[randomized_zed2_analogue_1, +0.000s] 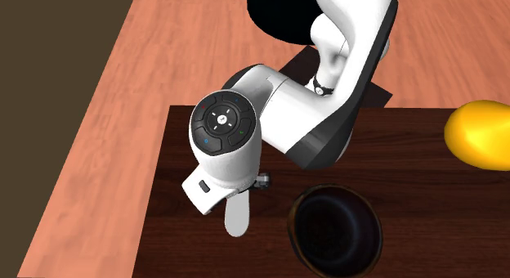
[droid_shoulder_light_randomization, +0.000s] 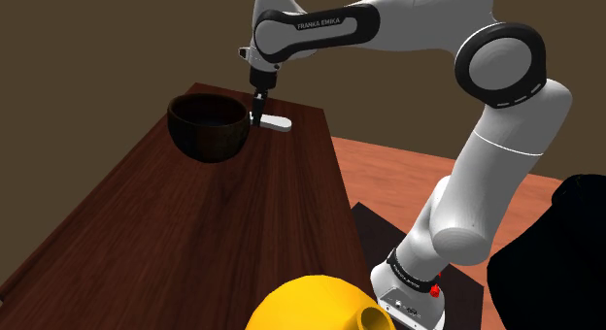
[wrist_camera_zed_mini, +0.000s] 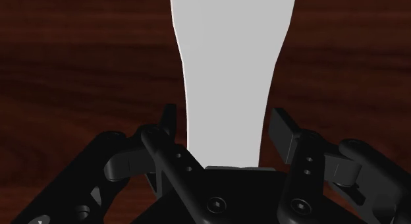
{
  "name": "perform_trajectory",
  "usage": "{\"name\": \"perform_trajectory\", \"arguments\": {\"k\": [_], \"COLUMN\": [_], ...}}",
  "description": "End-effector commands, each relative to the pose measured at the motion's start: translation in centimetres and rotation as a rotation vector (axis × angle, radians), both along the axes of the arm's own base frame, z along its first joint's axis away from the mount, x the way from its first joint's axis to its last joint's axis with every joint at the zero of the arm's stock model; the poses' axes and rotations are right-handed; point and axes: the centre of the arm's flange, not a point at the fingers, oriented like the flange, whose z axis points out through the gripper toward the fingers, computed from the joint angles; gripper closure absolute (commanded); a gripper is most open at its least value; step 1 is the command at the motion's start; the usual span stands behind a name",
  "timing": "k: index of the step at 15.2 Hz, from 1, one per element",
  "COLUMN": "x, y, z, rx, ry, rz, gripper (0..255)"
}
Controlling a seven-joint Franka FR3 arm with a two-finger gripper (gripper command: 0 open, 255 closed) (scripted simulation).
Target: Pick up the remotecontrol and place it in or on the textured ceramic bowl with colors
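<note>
Wrist view: gripper (wrist_camera_zed_mini: 227,124) straddling white remote (wrist_camera_zed_mini: 227,58), fingers spread, not touching, readying grasp. Shoulder view: dark bowl (droid_shoulder_light_randomization: 207,126) sitting at remote's 9 o'clock.

Remote control (wrist_camera_zed_mini: 227,71): plain white, unmarked, reading light grey in the wrist view.
Bowl (droid_shoulder_light_randomization: 204,139): dark brown outside with faint vertical streaks, near black within.
Table (droid_shoulder_light_randomization: 194,241): deep reddish-brown wood grain.
Floor (randomized_zed2_analogue_1: 163,56): lighter orange-brown planks.
Wall (droid_shoulder_light_randomization: 97,37): flat dull brown.
Rounded object (droid_shoulder_light_randomization: 306,304) at the shoulder view's lower edge: bright yellow.
Arm (droid_shoulder_light_randomization: 505,173): white with dark grey joints. Its black disc (randomized_zed2_analogue_1: 222,121) carries small blue, green and red marks. Red button (droid_shoulder_light_randomization: 434,291) at the base.
Gripper (wrist_camera_zed_mini: 226,124): black throughout.
</note>
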Motion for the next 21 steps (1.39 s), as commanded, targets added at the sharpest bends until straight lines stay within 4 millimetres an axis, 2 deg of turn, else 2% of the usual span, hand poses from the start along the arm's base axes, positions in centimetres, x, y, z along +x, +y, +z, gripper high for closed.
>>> {"name": "perform_trajectory", "arguments": {"k": [1,4,21], "x": [0.0,0.0,0.0], "y": [0.0,0.0,0.0], "z": [0.0,0.0,9.0], "rx": [0.000,0.000,0.000], "ry": [0.000,0.000,0.000], "rz": [0.000,0.000,0.000], "gripper": [255,255,255]}}
